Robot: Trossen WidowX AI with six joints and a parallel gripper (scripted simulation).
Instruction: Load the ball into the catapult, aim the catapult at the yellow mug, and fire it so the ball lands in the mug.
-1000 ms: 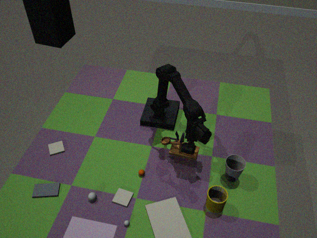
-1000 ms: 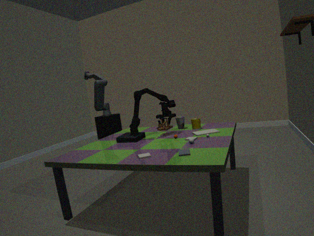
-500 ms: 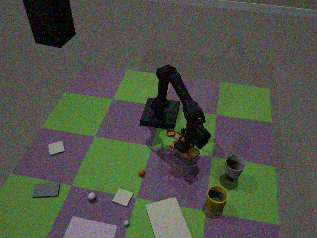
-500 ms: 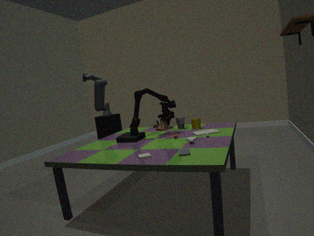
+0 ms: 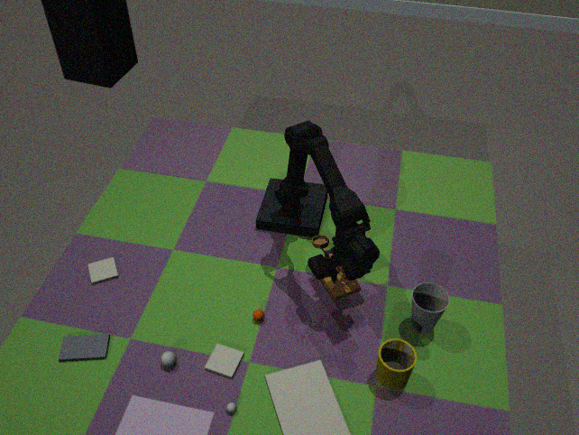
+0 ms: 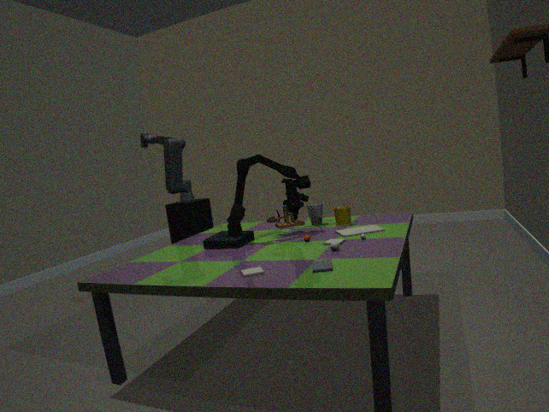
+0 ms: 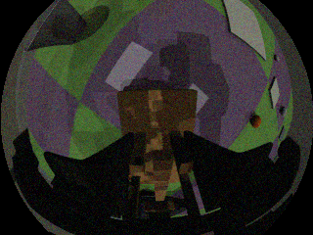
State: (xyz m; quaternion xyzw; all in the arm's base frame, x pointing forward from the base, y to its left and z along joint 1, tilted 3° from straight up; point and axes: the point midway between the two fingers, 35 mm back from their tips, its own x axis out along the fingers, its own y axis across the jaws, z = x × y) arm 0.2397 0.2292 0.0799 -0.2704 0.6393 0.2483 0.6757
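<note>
The wooden catapult (image 5: 344, 287) (image 6: 280, 223) (image 7: 158, 113) is held up off the checkered table right of the arm's base. Its spoon cup (image 5: 320, 241) at the near-base end looks empty. My gripper (image 5: 337, 273) (image 6: 292, 213) (image 7: 159, 136) is down over the catapult and shut on its base. The orange ball (image 5: 258, 315) (image 6: 306, 238) (image 7: 256, 120) lies on the table, apart from the catapult, to its front left. The yellow mug (image 5: 396, 363) (image 6: 342, 215) stands upright near the front right. In the wrist view it is out of sight.
A grey cup (image 5: 429, 304) (image 6: 315, 214) stands near the yellow mug. Two white balls (image 5: 168, 359) (image 5: 231, 407) and several flat tiles (image 5: 103, 270) (image 5: 84, 347) (image 5: 224, 359) (image 5: 306, 398) lie at the front left. A black block (image 5: 91, 40) stands beyond the table.
</note>
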